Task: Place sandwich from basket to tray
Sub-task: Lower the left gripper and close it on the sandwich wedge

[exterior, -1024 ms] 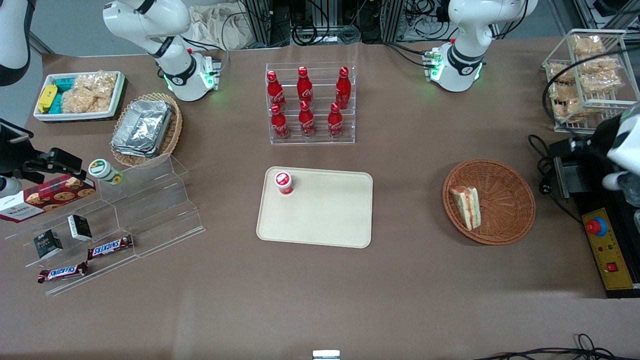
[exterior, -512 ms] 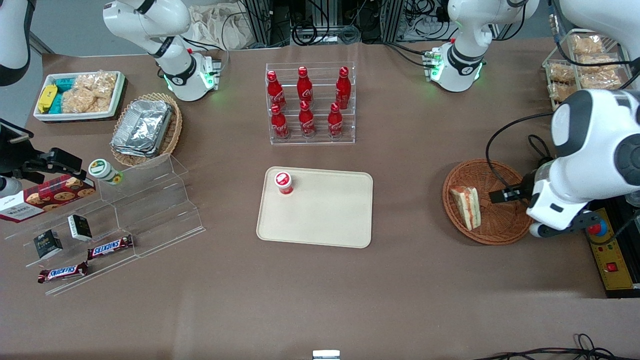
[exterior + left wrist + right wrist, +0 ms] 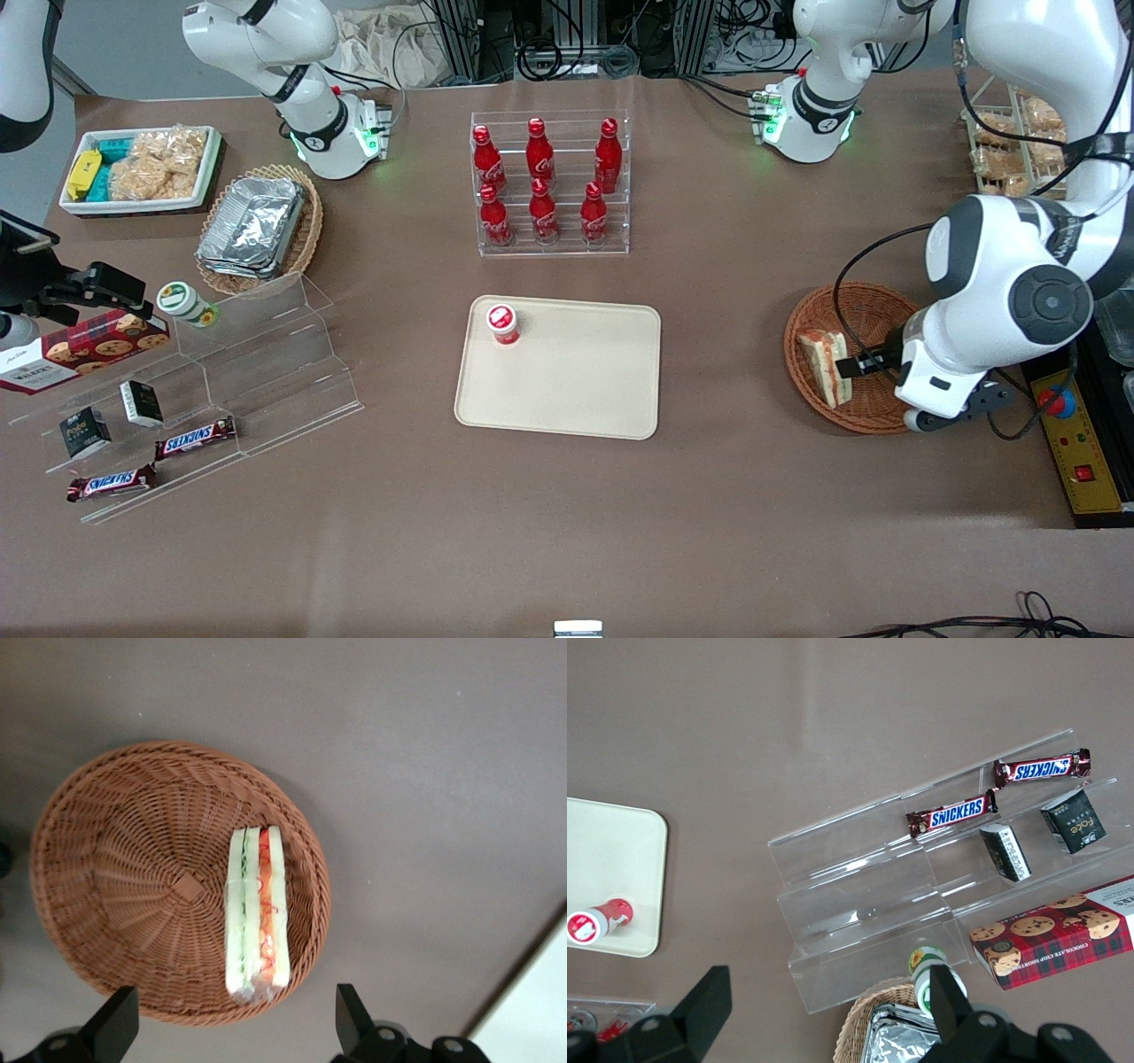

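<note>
Two black fingers (image 3: 115, 1026) of the gripper (image 3: 232, 1026) stand wide apart, gripping nothing, with the near end of the sandwich (image 3: 257, 908) lined up in the gap between them. In the front view the gripper (image 3: 852, 365) sits at the middle right of the frame, above the basket (image 3: 886, 306), its dark tip right at the sandwich (image 3: 826, 363) — whether it touches the bread cannot be told from there.

The sandwich rests on its edge inside the basket (image 3: 133, 895), against the rim nearest the tray, white slices outermost and green and orange-red layers showing between them. The reddish-brown wicker basket sits on the brown table (image 3: 567, 523) toward the working arm's end.

At the centre of the front frame lies the beige tray (image 3: 576, 381), well apart from the basket, with a small red-capped bottle (image 3: 503, 323) standing in its upper left corner. Above the tray in the frame, farther from the camera, a clear rack of red cola bottles (image 3: 549, 182) stands.

Toward the parked arm's end, at the left of the frame, a clear stepped stand (image 3: 266, 354) carries two Snickers bars (image 3: 195, 437), two small dark boxes (image 3: 140, 403) and a cookie box (image 3: 84, 350). A paler wicker basket with foil containers (image 3: 257, 226) and a white bin of snack bags (image 3: 142, 168) sit at the upper left — a wire rack of snacks (image 3: 1010, 142) fills the upper right.
</note>
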You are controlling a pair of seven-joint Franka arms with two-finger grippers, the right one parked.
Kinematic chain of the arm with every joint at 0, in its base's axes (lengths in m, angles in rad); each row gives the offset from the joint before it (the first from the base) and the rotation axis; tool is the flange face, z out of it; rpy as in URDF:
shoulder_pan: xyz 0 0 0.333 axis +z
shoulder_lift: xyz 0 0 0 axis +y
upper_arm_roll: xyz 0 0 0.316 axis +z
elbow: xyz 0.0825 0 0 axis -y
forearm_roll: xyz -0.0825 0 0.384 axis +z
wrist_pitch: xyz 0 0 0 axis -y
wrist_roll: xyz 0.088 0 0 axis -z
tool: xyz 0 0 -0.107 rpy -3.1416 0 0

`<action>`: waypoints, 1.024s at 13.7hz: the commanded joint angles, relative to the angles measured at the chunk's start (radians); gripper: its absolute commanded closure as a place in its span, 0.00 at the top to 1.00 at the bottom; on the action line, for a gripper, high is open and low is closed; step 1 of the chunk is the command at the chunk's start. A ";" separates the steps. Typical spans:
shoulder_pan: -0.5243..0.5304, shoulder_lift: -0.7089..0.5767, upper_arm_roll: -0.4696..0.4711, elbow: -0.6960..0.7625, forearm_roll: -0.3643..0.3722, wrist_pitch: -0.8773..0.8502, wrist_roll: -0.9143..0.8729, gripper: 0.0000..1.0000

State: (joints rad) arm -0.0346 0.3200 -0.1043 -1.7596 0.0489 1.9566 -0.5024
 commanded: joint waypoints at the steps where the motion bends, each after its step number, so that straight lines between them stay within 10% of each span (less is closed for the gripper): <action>1: -0.014 -0.009 0.003 -0.101 0.015 0.106 -0.050 1.00; 11: -0.016 0.059 0.005 -0.265 0.026 0.324 -0.048 1.00; 14: -0.014 0.063 0.005 -0.267 0.028 0.323 -0.047 0.54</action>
State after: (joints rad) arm -0.0427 0.3912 -0.1038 -2.0187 0.0577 2.2671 -0.5291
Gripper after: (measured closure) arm 0.189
